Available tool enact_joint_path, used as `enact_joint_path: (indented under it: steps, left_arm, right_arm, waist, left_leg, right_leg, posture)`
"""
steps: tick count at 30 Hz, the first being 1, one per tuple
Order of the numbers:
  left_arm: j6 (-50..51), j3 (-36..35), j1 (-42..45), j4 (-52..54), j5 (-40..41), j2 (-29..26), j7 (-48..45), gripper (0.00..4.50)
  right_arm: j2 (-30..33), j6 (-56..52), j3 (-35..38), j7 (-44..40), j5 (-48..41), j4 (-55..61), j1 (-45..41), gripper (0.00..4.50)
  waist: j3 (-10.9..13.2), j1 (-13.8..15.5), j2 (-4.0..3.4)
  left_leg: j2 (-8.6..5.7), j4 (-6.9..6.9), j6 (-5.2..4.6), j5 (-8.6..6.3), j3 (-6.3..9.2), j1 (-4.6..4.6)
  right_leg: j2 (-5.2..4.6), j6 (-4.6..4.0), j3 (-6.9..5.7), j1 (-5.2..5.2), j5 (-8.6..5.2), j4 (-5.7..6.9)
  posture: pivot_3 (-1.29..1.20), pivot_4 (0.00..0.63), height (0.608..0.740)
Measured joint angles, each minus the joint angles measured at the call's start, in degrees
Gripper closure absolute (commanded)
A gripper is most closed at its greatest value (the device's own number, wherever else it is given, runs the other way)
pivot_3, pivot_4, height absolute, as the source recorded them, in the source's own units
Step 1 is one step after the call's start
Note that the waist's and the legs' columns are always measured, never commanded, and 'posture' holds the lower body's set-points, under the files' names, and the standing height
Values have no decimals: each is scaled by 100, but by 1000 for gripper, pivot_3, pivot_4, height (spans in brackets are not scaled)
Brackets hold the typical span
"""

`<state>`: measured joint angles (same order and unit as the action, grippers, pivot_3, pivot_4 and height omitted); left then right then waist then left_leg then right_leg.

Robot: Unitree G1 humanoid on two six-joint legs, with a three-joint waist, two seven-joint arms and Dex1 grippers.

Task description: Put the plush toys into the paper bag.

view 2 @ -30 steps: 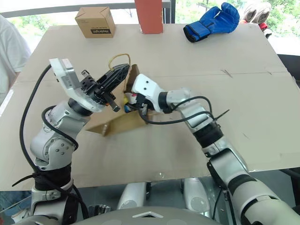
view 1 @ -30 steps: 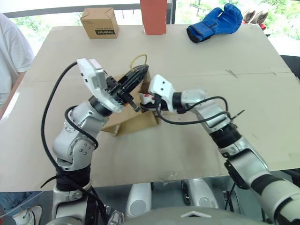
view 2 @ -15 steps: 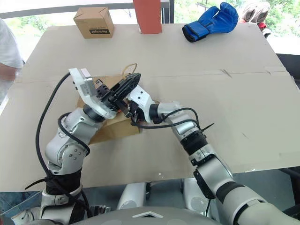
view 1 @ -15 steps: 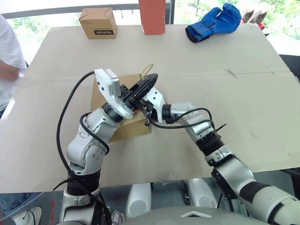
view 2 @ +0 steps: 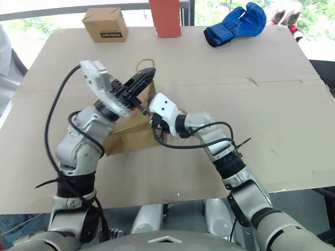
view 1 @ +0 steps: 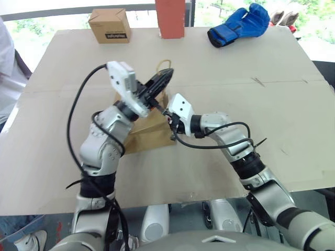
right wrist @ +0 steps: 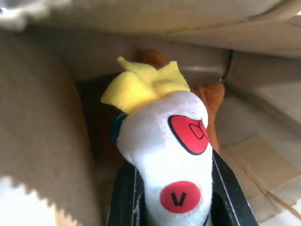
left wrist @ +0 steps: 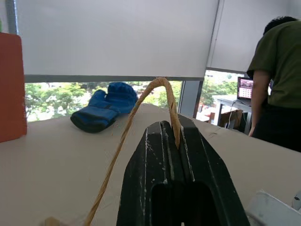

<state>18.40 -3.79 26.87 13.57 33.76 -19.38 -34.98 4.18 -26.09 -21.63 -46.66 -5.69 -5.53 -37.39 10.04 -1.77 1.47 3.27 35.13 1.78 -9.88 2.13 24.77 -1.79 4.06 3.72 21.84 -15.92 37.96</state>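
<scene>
Office, roller blinds [left wrist: 117, 37], laptop desk [left wrist: 237, 101]

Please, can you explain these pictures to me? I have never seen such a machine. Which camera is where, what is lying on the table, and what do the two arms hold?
This is a humanoid robot with two arms, each ending in a two-fingered gripper. The two wide pictures come from cameras in its head, looking down; the two close pictures come from cameras on its wrists.

On the table lie a brown paper bag, a small cardboard box, a red block and a blue boxing glove.

The left gripper is shut on the bag's handle, holding it up. The right gripper holds a white plush toy at the bag's mouth; an orange-brown toy seems to lie inside already.
</scene>
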Motion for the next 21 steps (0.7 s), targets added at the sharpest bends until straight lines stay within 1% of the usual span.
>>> enact_joint_path:
  steps: [4, 7, 9, 11, 12, 13, 15, 16, 17, 19, 21]
  left_arm:
    - [-69, -5, 522, -206, 7, -57, -342, 4500]
    - [-77, -11, 311, -187, 8, -131, -495, 4500]
    - [-18, -11, -26, -101, 20, -124, -489, 4500]
    - [37, -10, -353, 56, 23, -93, -446, 4500]
    - [53, -29, -403, 84, 20, -78, -407, 4500]
    - [98, -128, -548, 134, 19, -123, -313, 4500]
    - [137, -288, -656, 156, 12, -130, -154, 4500]
    - [169, -379, -742, 197, 12, -130, -49, 4500]
    - [218, -435, -803, 227, 14, -131, 5, 4500]
    - [315, -494, -930, 324, 26, -132, 104, 4500]
    - [490, -557, -985, 398, 193, -89, 209, 4500]
  right_arm:
    - [330, -550, 31, 121, -42, 843, 92, 4458]
    - [365, -758, 84, 211, -120, 1119, 131, 4458]
    - [275, -645, -16, 289, -57, 905, 106, 4458]
    - [-31, -258, -158, 411, 104, 141, -39, 4458]
    - [-95, -119, -174, 437, 121, -47, -59, 4458]
    - [-226, 291, -256, 504, 250, -545, -257, 4458]
    - [-363, 839, -292, 554, 415, -1182, -560, 3511]
    - [-470, 1231, -303, 551, 476, -1642, -736, 3127]
    - [-520, 1464, -303, 551, 504, -1888, -807, 2577]
    - [-587, 1869, -294, 551, 540, -2249, -853, 1600]
    - [-578, 2072, -293, 552, 570, -2295, -845, 603]
  waist:
    - [0, -12, 0]
    - [-1, -82, -2]
    - [-1, -91, -2]
    - [-1, -93, -2]
    - [1, -76, -3]
    - [1, -79, -3]
    - [0, -68, -2]
    - [0, -57, -1]
    - [0, -43, -1]
    - [-1, -27, 1]
    - [0, -26, 1]
  left_leg:
    - [-1, 1, 0, 0, -5, -1]
    - [0, -9, -1, -1, -5, -11]
    - [3, -11, -1, -1, -3, -11]
    - [3, -11, -1, -1, -3, -9]
    - [3, -10, -1, 0, -3, -6]
    - [3, -6, -1, 0, -7, -8]
    - [3, -2, 0, 0, -7, -7]
    - [2, -2, 0, 0, -7, -8]
    - [2, -2, 0, 0, -7, -6]
    - [0, -3, 0, 0, -8, -3]
    - [-1, -3, 0, 0, -7, -1]
  right_leg:
    - [-2, 0, 5, -2, 0, -1]
    - [0, 0, 9, -1, 0, 3]
    - [4, -1, 9, 1, -1, 5]
    - [5, -1, 9, 2, 0, 4]
    - [5, -1, 8, 4, 0, 3]
    - [3, 0, 10, 3, 0, 4]
    - [2, 0, 11, 1, 0, 2]
    - [1, 0, 10, -1, 0, 0]
    - [0, 0, 10, -1, 0, -1]
    - [-3, 0, 10, -1, 0, -3]
    - [-4, 0, 9, 0, 0, -3]
  posture:
    - [0, 150, 740]
    - [0, 150, 740]
    - [0, 150, 740]
    - [0, 150, 740]
    - [0, 150, 740]
    - [0, 150, 740]
    - [0, 150, 740]
    - [0, 150, 740]
    - [0, 150, 740]
    - [0, 150, 740]
    - [0, 150, 740]
